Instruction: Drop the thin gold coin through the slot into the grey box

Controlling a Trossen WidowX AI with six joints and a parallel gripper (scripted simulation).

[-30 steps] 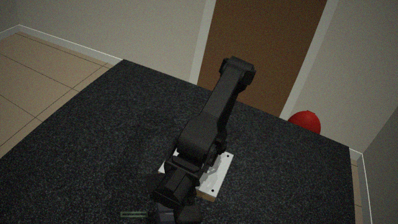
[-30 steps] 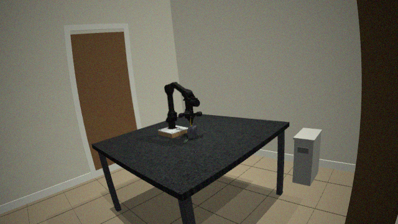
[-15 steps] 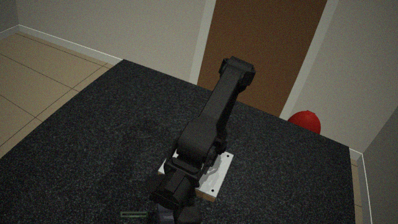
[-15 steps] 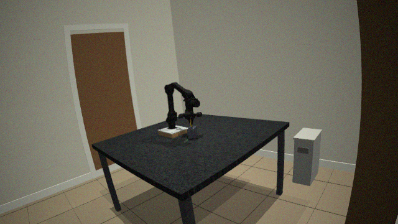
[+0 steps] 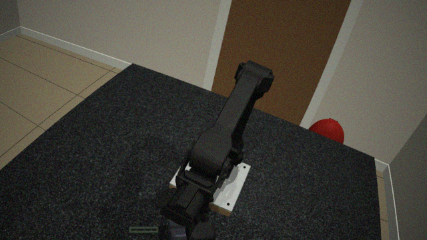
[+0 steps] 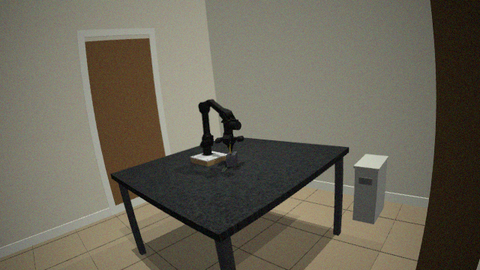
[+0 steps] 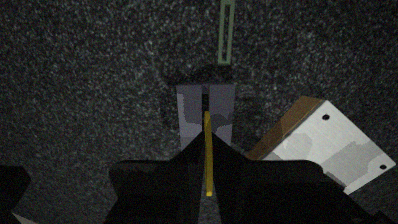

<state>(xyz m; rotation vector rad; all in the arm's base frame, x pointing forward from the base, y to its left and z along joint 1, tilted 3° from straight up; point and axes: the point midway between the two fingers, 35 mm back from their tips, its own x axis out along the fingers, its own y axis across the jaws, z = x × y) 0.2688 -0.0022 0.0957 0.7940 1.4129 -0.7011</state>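
Observation:
In the wrist view my gripper [image 7: 206, 135] is shut on the gold coin [image 7: 208, 150], which I see edge-on as a thin yellow line between the black fingers. The coin hangs right above the grey box [image 7: 220, 107] [image 6: 232, 159] and lines up with the dark slot [image 7: 205, 101] in its lid. The dark-green holder [image 7: 226, 31] [image 5: 143, 229] lies empty on the table beyond the box. In the top view the arm [image 5: 230, 127] hides the gripper and most of the box. In the exterior view the gripper [image 6: 229, 147] is just over the box.
The arm's white and wood base plate [image 5: 233, 190] [image 7: 320, 145] [image 6: 206, 158] sits close beside the box. The black table [image 6: 262, 176] stands in a room with a brown door [image 6: 120, 105], a grey cabinet [image 6: 369, 187] on the floor and a red ball [image 5: 328, 130].

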